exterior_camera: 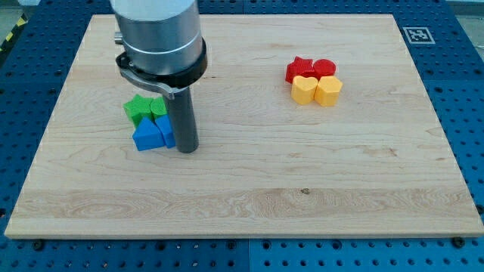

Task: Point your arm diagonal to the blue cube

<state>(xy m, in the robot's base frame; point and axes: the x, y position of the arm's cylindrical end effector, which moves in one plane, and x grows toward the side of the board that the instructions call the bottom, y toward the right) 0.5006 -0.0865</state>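
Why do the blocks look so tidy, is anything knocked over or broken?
Nothing stands out. Green blocks and blue blocks huddle at the wooden board's left, my tip beside the blue ones. Red blocks and yellow blocks cluster at the right. None look damaged or spilled.

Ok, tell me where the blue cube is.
The blue cube sits at the view's left, wedged between the blue triangular block and my tip, below the green blocks.
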